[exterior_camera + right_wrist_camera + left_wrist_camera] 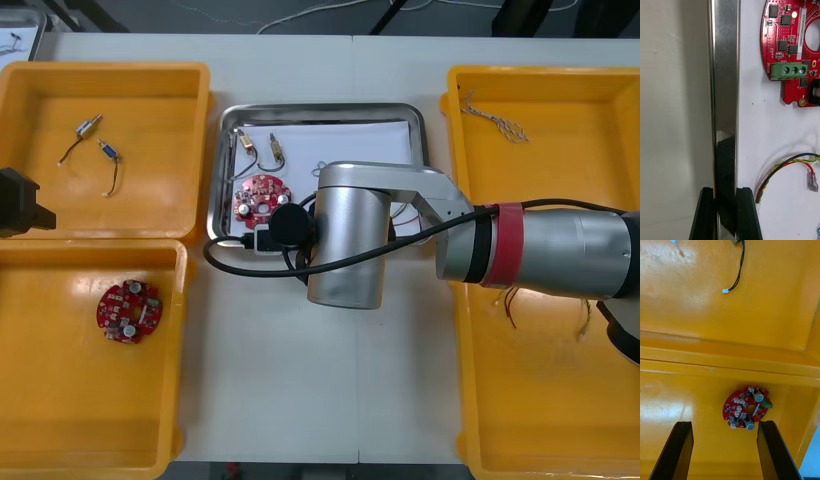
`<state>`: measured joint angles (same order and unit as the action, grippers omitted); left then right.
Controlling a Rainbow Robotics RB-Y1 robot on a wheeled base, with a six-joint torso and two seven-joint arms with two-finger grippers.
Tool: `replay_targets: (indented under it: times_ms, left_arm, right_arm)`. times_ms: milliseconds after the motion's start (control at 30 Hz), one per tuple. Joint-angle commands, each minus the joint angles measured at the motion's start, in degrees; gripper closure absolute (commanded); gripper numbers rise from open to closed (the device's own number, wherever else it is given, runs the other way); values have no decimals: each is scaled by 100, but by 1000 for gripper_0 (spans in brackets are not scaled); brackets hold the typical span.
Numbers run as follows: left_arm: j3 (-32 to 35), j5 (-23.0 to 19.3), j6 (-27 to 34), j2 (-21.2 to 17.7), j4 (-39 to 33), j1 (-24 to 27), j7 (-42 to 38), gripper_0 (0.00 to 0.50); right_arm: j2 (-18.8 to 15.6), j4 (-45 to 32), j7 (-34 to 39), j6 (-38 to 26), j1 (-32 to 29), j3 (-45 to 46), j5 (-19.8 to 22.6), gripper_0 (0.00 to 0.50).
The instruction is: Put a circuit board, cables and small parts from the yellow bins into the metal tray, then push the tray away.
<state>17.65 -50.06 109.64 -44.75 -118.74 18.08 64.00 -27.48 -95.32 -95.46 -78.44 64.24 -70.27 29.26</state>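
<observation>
Loading looks done: board (260,197), cable (786,167) and parts (258,147) lie in the tray (226,170), mid-table. Right gripper (724,190) pinches its near rim; the push is left. Left gripper (724,425) gapes over the left bins (100,290).

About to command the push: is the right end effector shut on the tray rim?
Shut: the right end effector has the rim of the metal tray between its black fingers, pressed against both sides.

Light flat table (290,400); on top, shiny rectangular metal tray (224,170) at far middle, yellow plastic bins (50,390) left, more yellow bins (560,400) right.
</observation>
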Motion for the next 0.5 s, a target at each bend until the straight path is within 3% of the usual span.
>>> replay_targets:
  times_ms: [33, 167, 500]
  left_arm:
    - [89, 49, 36, -271, -193, -111, 394, 0]
    - [89, 49, 36, -271, -193, -111, 394, 0]
    - [89, 49, 36, -271, -193, -111, 394, 0]
  right_arm:
    - [-56, 207, -245, 162, 440, -83, -61, 500]
    - [-56, 435, -281, 312, 563, -83, -52, 500]
    - [-56, 1288, -421, 1393, 730, -83, -43, 500]
